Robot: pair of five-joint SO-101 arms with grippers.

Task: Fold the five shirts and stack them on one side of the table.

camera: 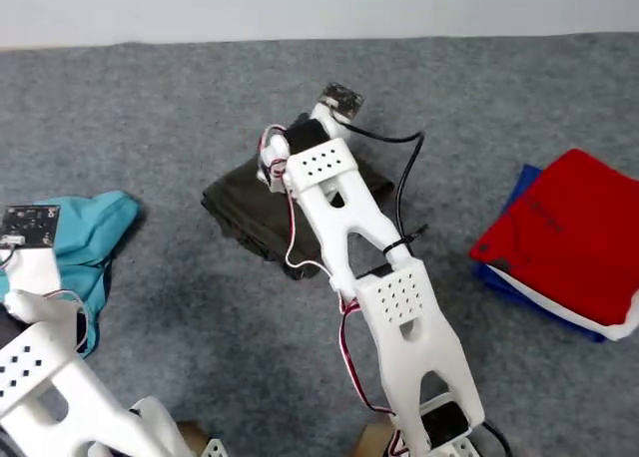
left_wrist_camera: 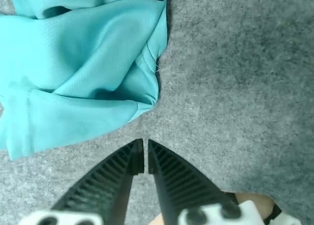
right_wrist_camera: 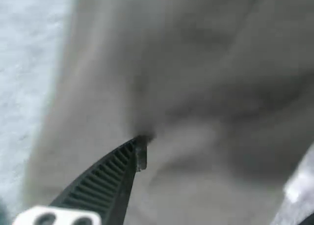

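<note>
High view gives you the dark shirt point(camera: 245, 213) lying bunched near the middle of the grey table point(camera: 180, 317), with the right arm stretched out over it and its wrist above the shirt's far part. Right wrist view puts your right gripper point(right_wrist_camera: 140, 149) hard against that dark cloth, at a crease; you cannot tell whether it has hold of the shirt. At the table's right side sits a stack, well apart from the dark shirt: a red shirt point(camera: 574, 232) on top, a white layer point(camera: 611, 327) under it and a blue shirt point(camera: 524, 190) at the bottom. At the left side the teal shirt point(left_wrist_camera: 83, 72) lies crumpled. Your left gripper point(left_wrist_camera: 145, 154) hangs over bare table just beside the teal hem, its fingers point(left_wrist_camera: 117, 173) drawn together to a thin slit with nothing between them
</note>
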